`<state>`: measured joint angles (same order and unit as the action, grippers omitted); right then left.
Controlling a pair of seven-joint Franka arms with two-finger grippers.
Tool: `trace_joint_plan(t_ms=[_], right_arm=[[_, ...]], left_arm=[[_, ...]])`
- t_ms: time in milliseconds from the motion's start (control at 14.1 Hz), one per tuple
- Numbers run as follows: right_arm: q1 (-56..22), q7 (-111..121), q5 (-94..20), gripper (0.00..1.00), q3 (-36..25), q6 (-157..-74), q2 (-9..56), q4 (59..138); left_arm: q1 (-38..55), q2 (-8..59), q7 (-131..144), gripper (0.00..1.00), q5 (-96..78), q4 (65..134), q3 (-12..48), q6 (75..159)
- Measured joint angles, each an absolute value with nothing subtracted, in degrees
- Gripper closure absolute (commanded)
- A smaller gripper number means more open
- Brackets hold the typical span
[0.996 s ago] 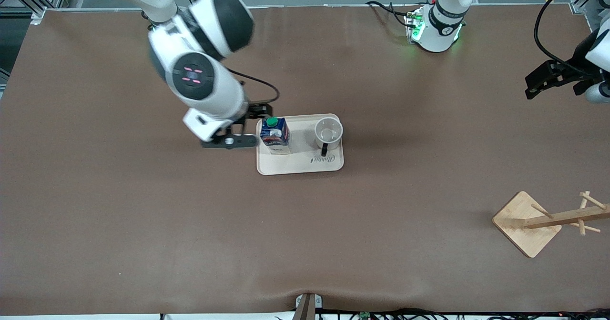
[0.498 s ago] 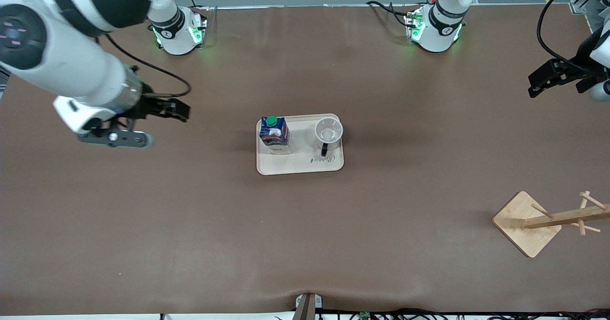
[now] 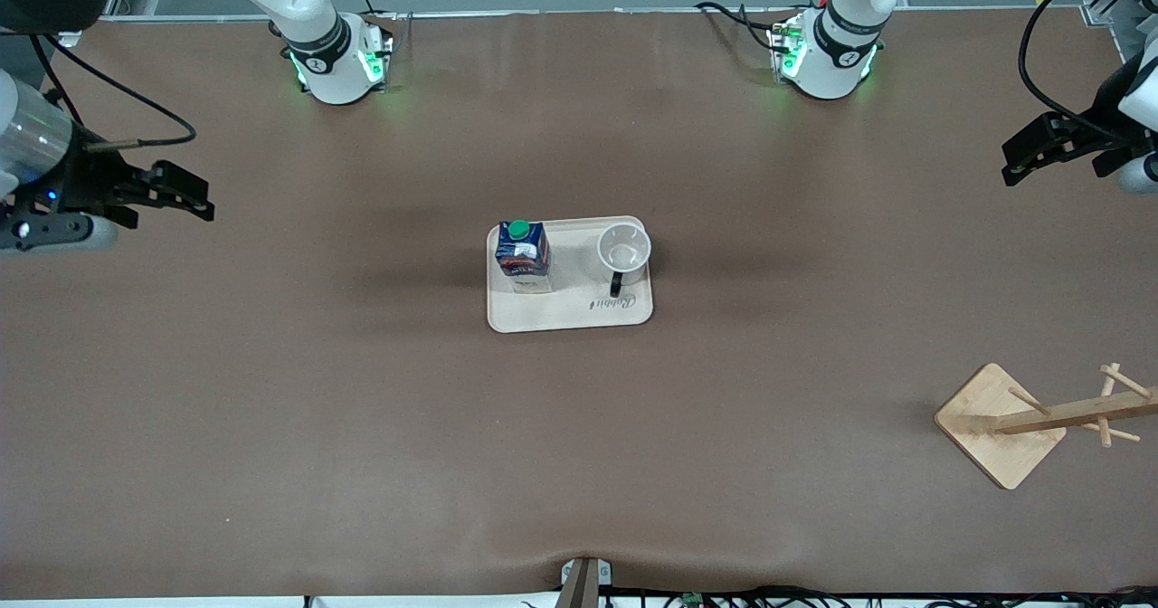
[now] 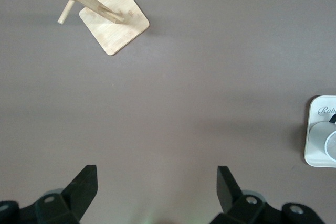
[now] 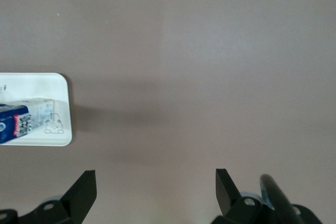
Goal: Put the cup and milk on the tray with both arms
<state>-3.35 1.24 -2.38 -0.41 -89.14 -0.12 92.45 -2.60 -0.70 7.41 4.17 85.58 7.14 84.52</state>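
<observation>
Both tools spread wide, holding nothing — left tool [image 3: 1018, 163] and right tool [image 3: 194, 199] over bare bench [image 3: 362, 409] ends; milk [image 3: 522, 252] and cup [image 3: 623, 252] stand on the tray [image 3: 570, 311].

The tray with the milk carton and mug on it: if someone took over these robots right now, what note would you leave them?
Left end effector: open, empty, over the table at the left arm's end. Right end effector: open, empty, over the table at the right arm's end.
Milk carton stands upright on the tray; the mug stands upright beside it on the tray, toward the left arm's end.
Done: both items placed, both arms clear of the tray.
Left: nothing visible. The wooden mug rack is not involved.
</observation>
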Motion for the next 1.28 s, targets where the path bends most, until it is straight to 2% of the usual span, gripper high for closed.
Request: trace_joint_plan(t_ms=[284, 782, 1280], right_arm=[[-0.4, 8.2, -2.0, 0.00, -0.4, -90.2, -5.5, 96.5], [2.5, 14.0, -2.0, 0.00, -0.4, -91.2, -4.3, 92.8], [4.1, 14.2, -2.0, 0.00, -0.3, -85.6, -3.8, 92.6]], left_arm=[[-2.6, -0.7, 7.4, 0.00, 4.2, 85.6, 7.2, 84.5], [-2.6, -0.7, 7.4, 0.00, 4.2, 85.6, 7.2, 84.6], [-2.5, -0.7, 7.4, 0.00, 4.2, 85.6, 7.3, 85.0]])
